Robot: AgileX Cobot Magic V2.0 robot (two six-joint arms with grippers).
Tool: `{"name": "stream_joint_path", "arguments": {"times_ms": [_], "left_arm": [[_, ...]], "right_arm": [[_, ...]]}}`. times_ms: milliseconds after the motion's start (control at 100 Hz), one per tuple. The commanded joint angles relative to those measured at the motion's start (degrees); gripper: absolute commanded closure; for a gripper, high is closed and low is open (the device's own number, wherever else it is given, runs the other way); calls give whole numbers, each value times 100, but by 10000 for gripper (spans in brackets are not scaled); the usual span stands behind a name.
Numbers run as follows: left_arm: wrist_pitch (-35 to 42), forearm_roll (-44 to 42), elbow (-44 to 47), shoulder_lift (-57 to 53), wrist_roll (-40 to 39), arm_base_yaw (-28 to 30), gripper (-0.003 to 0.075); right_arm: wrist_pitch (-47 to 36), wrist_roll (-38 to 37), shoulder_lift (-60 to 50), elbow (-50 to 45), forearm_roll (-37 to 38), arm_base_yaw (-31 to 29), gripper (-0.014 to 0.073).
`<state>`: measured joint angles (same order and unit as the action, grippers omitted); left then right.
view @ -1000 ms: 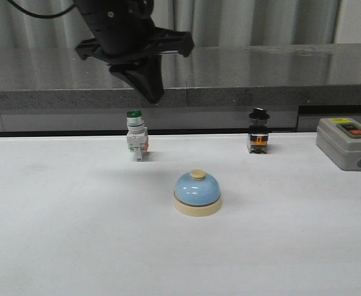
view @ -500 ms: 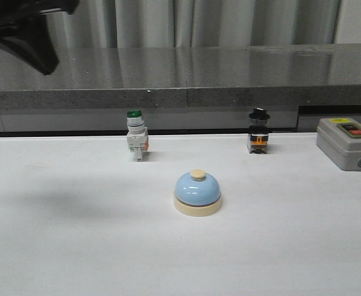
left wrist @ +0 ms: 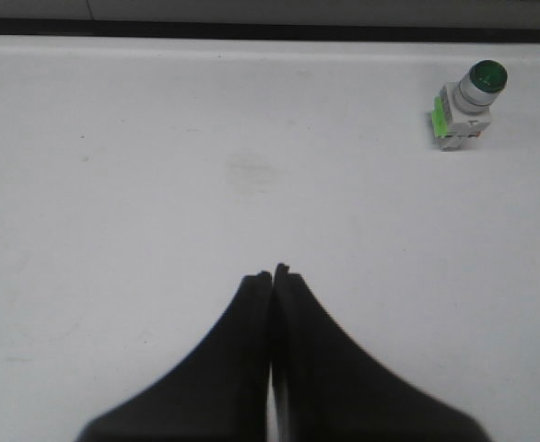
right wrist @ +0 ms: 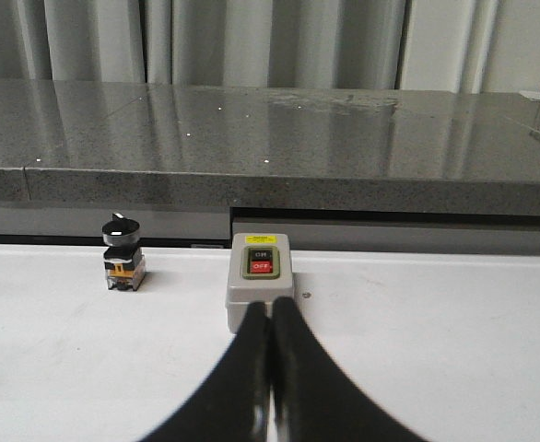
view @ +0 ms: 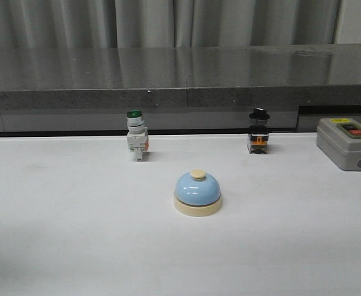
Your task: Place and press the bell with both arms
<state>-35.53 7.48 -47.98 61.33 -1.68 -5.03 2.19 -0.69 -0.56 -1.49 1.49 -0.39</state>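
In the front view neither arm appears; the bell (view: 197, 193) sits upright near the middle of a matte white table (view: 76, 246), its glossy light-blue dome resting on a round cream base and topped by a small cream button. Behind it to the left stands a white push-button switch (view: 136, 135) with a green cap, and behind it to the right a small black knob switch (view: 259, 131) with an orange band; both are well apart from the bell. At the far right edge lies a grey box (view: 347, 143) with a red and a dark button on its top face. A polished dark stone ledge (view: 180, 80) runs behind the table, with pale pleated curtains above it. In the left wrist view the left gripper (left wrist: 273, 273) hangs over bare table, its dark, smooth, tapering fingers pressed together tip to tip with nothing between them; the green-capped switch stands well away, and a cream sliver of the bell's base shows at the frame edge. In the right wrist view the right gripper (right wrist: 271, 306) is held well above the table and level, its black fingers likewise pressed together and empty, pointing at the grey box just beyond its tips, with the black knob switch off to one side.
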Motion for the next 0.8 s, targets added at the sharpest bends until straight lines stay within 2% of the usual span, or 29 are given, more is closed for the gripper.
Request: {"name": "stream_joint_path", "arguments": {"times_ms": [0, 420, 620, 790], "left_arm": [[335, 36, 138, -565, -72, 124, 741], [1073, 36, 1487, -2839, -72, 180, 741], [1181, -53, 1999, -3773, -72, 180, 741], [1950, -53, 2683, -4468, -72, 180, 741]], "right_arm": [[-463, 10, -81, 84, 48, -23, 654], [-463, 10, -81, 84, 48, -23, 654], [-463, 10, -81, 84, 48, -23, 654], [-463, 10, -81, 84, 48, -23, 654]]}}
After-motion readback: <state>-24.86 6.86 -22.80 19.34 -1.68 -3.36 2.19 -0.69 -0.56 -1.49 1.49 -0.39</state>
